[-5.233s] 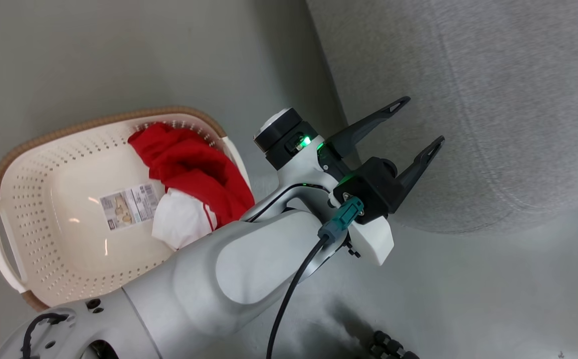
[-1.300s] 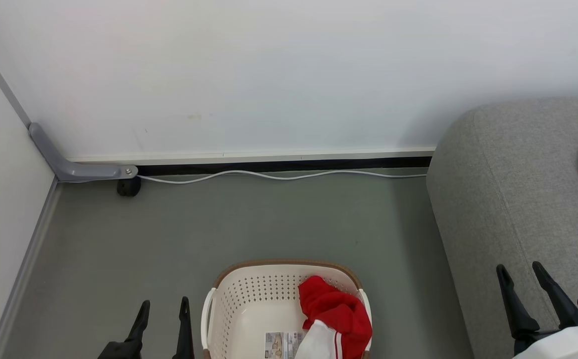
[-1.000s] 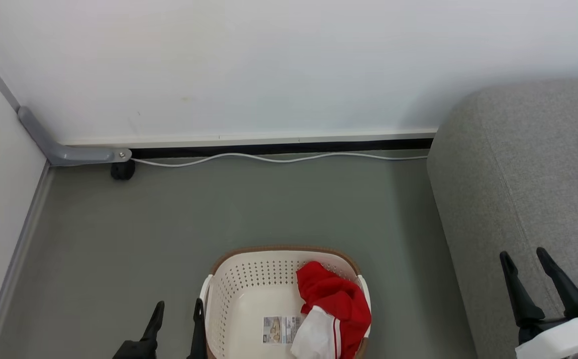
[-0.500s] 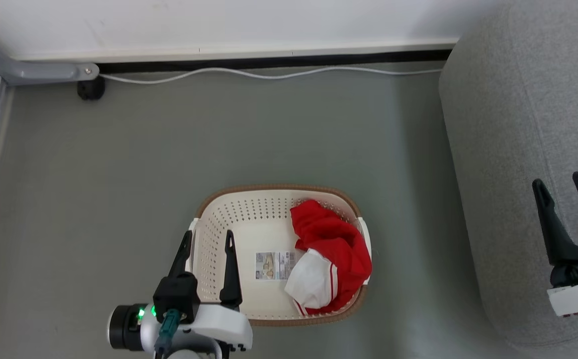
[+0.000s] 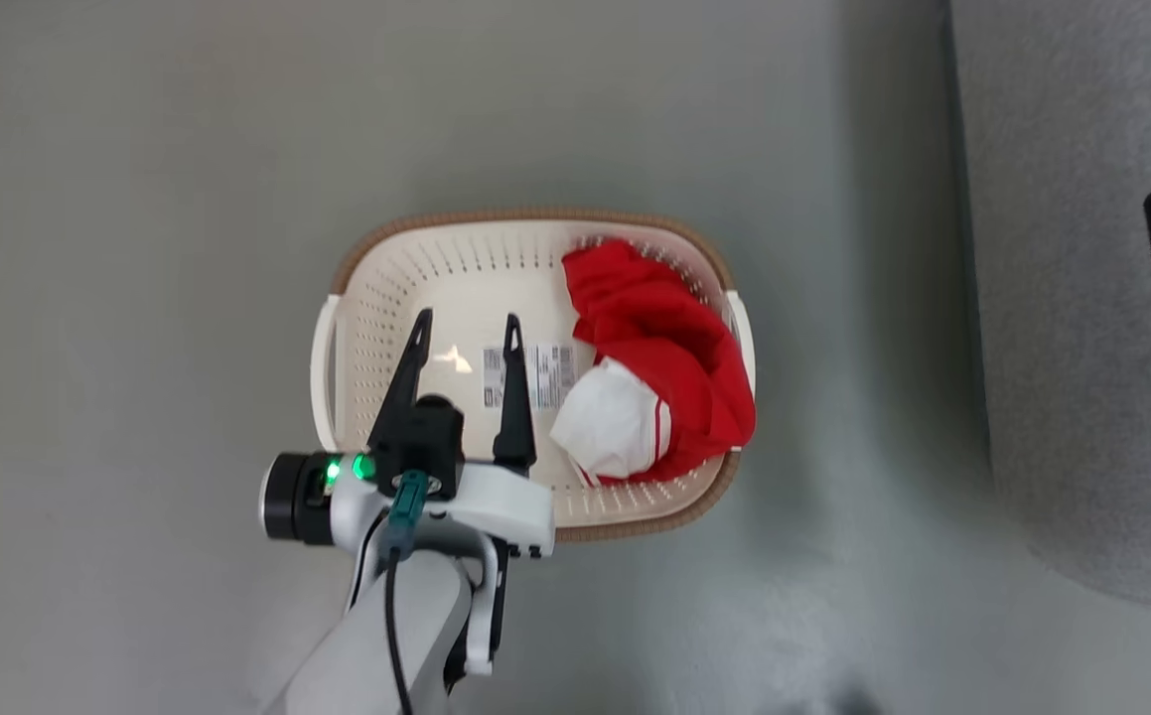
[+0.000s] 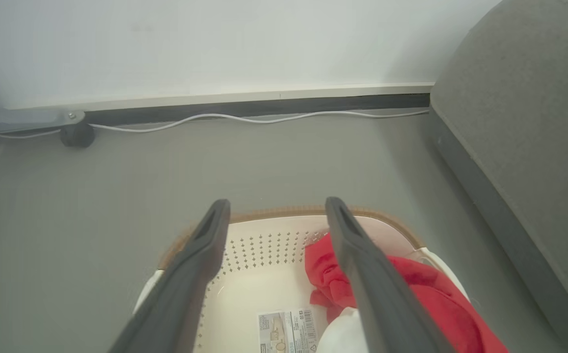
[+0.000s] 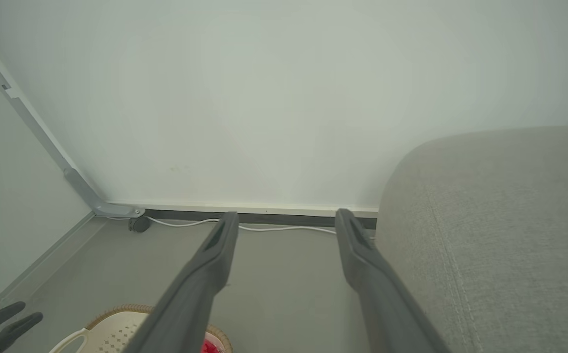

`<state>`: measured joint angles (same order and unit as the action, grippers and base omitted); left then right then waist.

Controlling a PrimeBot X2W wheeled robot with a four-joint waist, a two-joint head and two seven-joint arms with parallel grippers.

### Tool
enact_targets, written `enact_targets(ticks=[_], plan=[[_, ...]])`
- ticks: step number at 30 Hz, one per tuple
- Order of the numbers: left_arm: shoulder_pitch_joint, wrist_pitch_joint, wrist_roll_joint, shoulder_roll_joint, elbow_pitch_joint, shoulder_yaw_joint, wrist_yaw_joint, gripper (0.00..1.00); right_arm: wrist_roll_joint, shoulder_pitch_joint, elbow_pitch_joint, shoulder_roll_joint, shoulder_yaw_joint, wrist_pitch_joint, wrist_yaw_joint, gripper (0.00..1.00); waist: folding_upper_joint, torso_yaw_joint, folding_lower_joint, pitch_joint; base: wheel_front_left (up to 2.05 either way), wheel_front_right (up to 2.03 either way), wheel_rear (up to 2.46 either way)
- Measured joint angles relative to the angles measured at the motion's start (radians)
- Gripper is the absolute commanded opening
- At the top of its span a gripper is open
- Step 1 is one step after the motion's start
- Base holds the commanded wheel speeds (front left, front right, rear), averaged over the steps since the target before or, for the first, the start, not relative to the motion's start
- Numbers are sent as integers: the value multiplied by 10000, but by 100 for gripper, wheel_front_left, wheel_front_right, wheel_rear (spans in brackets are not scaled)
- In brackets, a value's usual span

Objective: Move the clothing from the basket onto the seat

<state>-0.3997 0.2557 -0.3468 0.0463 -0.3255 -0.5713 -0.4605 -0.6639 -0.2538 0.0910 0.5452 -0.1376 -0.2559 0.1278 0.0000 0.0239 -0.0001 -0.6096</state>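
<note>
1. The left pincer (image 5: 468,320) is hanging over the left half of the basket (image 5: 525,214). Its two dark fingers are standing wide apart and gripping nothing, and their tips are pointing across the paper label (image 5: 530,375) on the basket's floor.
2. The basket is sitting on the grey floor (image 5: 138,199), its brown rim running round cream perforated walls and a white handle showing on each side.
3. The clothing (image 5: 656,343) is lying bunched in the basket's right half. Its red folds are pressing against the right wall, and a white panel is facing up at the near end, just beside the label. The left pincer's right-hand finger is passing near it, apart from it as far as the head view is showing.
4. The right pincer (image 7: 287,214) is hovering off to the right, spread wide and empty, beside the rounded end of the seat (image 5: 1062,199).
5. The seat is standing to the right of the basket, with a strip of floor lying between them.
6. Farthest off, a white cable (image 6: 244,117) is trailing along the foot of the pale wall (image 6: 215,44).
</note>
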Motion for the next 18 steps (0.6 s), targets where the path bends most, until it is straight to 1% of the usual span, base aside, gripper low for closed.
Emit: enact_targets(ticks=[5,13,15,16,18], plan=[[-1068,2,-387,-4,-474,-669,-253,100,-77,-465,395,278,21,0,0,100,0,74,0,-1071,0,0,0],[-2411,2,-1442,-8,-1321,-1515,-284,100,-90,-970,961,543,98,-2,0,100,0,197,1,-2457,0,0,0],[-2729,2,-1653,-6,-1469,-1722,-182,100,-88,-1121,1087,571,86,-2,0,100,0,241,0,-2723,0,0,0],[-3021,2,-2038,-10,-1661,-1950,42,100,-86,-1250,1246,596,63,-2,0,100,0,295,1,-2954,0,0,0],[-3257,2,-2447,4,-1868,-2211,355,100,-79,-1378,1315,610,31,-2,0,100,0,360,1,-3141,0,0,0]])
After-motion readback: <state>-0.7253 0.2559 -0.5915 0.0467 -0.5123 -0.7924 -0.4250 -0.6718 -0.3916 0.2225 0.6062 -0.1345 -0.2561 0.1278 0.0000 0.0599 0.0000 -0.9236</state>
